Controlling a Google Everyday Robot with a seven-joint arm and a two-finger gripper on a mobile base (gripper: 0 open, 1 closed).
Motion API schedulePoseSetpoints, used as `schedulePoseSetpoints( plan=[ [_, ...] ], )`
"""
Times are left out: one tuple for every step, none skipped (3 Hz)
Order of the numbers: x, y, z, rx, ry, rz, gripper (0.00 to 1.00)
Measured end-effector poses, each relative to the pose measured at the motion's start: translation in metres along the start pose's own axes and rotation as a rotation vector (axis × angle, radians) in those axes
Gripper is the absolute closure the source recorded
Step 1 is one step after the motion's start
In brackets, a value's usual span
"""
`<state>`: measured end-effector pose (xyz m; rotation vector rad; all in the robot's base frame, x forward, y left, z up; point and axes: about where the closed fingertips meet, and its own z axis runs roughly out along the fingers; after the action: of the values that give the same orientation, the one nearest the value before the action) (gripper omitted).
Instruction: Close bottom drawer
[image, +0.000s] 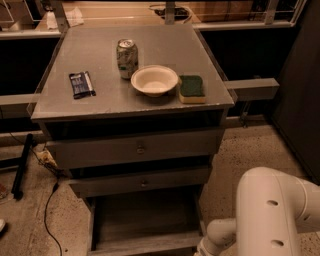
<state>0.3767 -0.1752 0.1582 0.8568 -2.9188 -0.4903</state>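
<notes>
The bottom drawer (145, 220) stands pulled out at the foot of the grey cabinet, its plank floor showing and its front at the lower frame edge. Above it are the mid-width drawer front (142, 183) and the widest drawer front (135, 149) with a round knob. My white arm (260, 215) fills the lower right corner, right beside the open drawer's right front corner. The gripper itself is below the frame edge and out of view.
On the cabinet top (100, 55) lie a dark snack packet (81, 84), a soda can (127, 58), a white bowl (154, 80) and a green sponge (192, 88). A black cable (47, 210) and a dark bar (22, 165) lie on the speckled floor at left.
</notes>
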Motion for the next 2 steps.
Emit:
schedulePoseSetpoints(
  plan=[
    [-0.0186,-0.0125,0.0026,0.021,-0.020,0.003,1.00],
    [-0.0164,-0.0110,0.0029,0.021,-0.020,0.002,1.00]
  ],
)
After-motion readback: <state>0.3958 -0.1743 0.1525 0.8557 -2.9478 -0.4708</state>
